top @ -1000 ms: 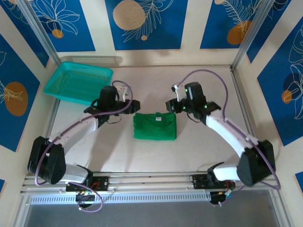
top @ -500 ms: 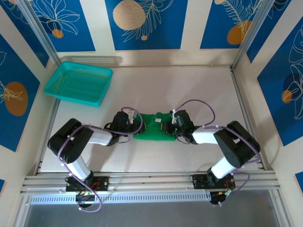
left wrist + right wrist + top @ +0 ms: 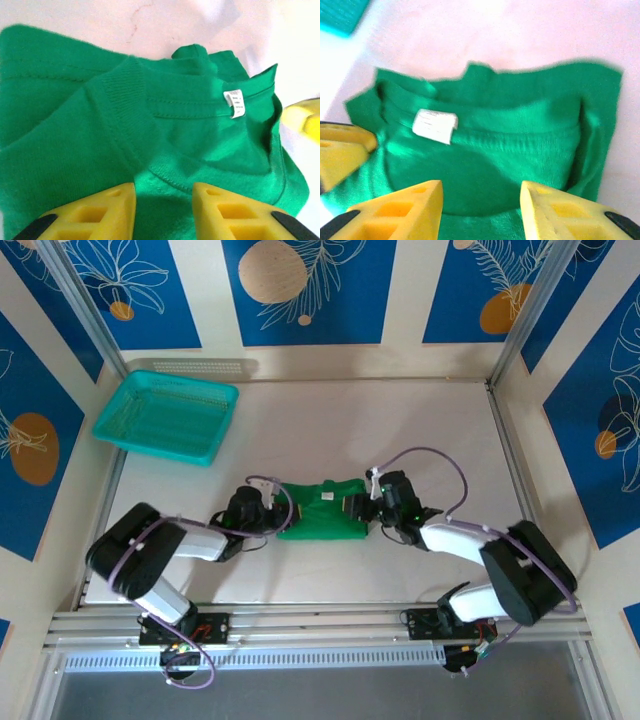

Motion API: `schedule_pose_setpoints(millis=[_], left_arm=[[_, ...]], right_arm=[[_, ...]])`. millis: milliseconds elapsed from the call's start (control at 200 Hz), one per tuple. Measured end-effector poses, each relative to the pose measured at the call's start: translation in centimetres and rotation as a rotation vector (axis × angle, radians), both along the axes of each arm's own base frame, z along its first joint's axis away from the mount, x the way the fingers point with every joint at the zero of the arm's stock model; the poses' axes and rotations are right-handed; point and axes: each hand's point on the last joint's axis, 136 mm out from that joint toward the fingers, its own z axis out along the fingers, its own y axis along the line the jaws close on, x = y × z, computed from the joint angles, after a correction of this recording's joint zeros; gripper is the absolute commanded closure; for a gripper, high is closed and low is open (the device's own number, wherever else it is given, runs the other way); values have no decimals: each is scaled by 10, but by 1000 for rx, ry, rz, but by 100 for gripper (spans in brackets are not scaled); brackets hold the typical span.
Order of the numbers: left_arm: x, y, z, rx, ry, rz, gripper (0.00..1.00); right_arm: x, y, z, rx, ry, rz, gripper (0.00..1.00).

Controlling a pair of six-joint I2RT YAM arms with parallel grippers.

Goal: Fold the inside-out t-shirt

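Note:
The inside-out t-shirt [image 3: 322,511] lies folded into a compact bright green rectangle at mid-table. Its ribbed collar [image 3: 122,95] and small pale neck label [image 3: 435,125] face up. My left gripper [image 3: 273,518] is low at the shirt's left edge. In the left wrist view its yellow fingers [image 3: 100,212] stand apart over the cloth, with only flat fabric between them [image 3: 164,197]. My right gripper [image 3: 362,508] is low at the shirt's right edge. It is open too [image 3: 481,195], and its fingertips [image 3: 565,210] hover above the collar area.
A teal mesh basket [image 3: 165,416] sits at the back left of the table. Bare pale tabletop [image 3: 400,430] stretches behind the shirt. Metal frame posts and a rail [image 3: 300,625] border the table.
A second ago both arms were raised behind the shirt. They dropped to its left and right edges, the jaws narrowed, and now they stand wider and have drawn slightly outward.

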Motion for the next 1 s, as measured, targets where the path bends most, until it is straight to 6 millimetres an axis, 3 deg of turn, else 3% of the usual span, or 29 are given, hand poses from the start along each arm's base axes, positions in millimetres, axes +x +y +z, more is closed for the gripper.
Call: schedule_pose_setpoints(millis=[90, 125, 210, 280, 315, 375, 420, 575, 720, 856, 1001], left_arm=[[6, 3, 23, 52, -16, 9, 58], [10, 3, 36, 63, -32, 10, 56], [19, 2, 69, 79, -68, 17, 33], [23, 6, 86, 80, -73, 49, 30], [24, 9, 87, 79, -56, 62, 30], [24, 19, 76, 96, -6, 80, 29], [24, 28, 60, 125, 50, 98, 28], [17, 43, 12, 213, 224, 98, 27], [24, 30, 10, 201, 242, 50, 27], [32, 21, 11, 187, 234, 29, 27], [36, 17, -6, 202, 273, 19, 29]], right_arm=[[8, -4, 45, 4, -105, 13, 43], [10, -7, 61, 8, -141, 10, 33], [12, -18, 89, 6, -185, -17, 7], [14, -33, 98, 3, -139, -55, 7], [17, -42, 99, 6, -100, -72, 13], [23, -54, 92, 21, -2, -92, 25], [27, -60, 81, 28, 69, -93, 26], [17, -58, 22, 49, 352, -52, 37], [15, -46, -12, 77, 519, 6, 43], [22, -41, -24, 82, 559, 21, 42], [28, -39, -35, 74, 577, 27, 40]])
